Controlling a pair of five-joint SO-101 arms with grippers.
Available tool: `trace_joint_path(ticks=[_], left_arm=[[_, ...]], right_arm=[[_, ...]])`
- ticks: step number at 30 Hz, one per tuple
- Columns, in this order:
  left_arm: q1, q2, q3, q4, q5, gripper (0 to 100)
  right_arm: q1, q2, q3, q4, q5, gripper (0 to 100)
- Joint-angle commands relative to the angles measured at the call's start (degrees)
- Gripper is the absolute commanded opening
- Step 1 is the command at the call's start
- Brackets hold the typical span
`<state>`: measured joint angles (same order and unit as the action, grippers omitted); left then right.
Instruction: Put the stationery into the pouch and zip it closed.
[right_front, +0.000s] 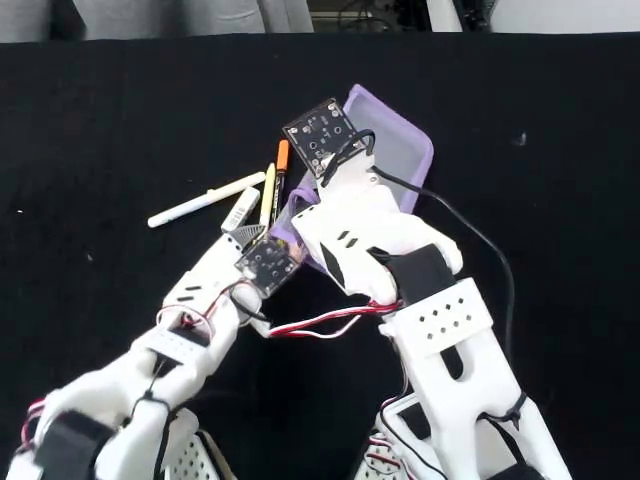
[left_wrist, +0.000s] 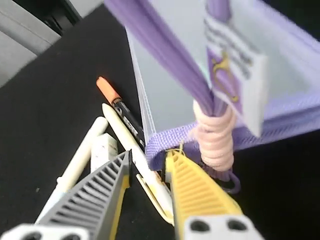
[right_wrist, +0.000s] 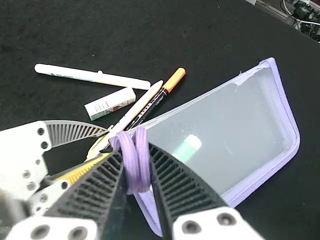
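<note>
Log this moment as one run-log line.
right gripper shut on purple strap loop | left gripper open at translucent purple-trimmed pouch corner | white pen, orange-capped pen outside on black table

At the bottom of the frame the left gripper (left_wrist: 149, 159) has its jaws a little apart, a cream pen (left_wrist: 122, 132) running between them by the corner of the purple-edged pouch (left_wrist: 170, 95) in the upper right. A pink coiled cord (left_wrist: 215, 137) and a white tag (left_wrist: 237, 75) hang at its zip. Left of centre an orange-capped marker (left_wrist: 117, 102) and a white pen (left_wrist: 80, 157) lie on the black table (left_wrist: 45, 115).
</note>
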<state>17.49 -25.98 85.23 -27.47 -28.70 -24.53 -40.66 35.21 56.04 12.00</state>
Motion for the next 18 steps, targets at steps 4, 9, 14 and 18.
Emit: trace_joint_path(ticks=[4,9,14,18], left_arm=[[0.48,8.18,-5.85,-6.07,-0.88,12],[1.01,9.41,-0.57,-20.4,-1.14,3],[0.92,9.32,1.45,-24.18,-1.14,3],[0.48,9.41,1.45,-24.35,-1.14,3]], right_arm=[[0.88,-2.15,-0.31,-0.79,0.44,1.4],[0.88,-2.15,-0.31,-0.79,0.44,1.5],[0.97,-2.15,-0.31,-0.7,0.44,1.5],[1.05,-2.24,-0.31,-0.7,0.44,1.5]])
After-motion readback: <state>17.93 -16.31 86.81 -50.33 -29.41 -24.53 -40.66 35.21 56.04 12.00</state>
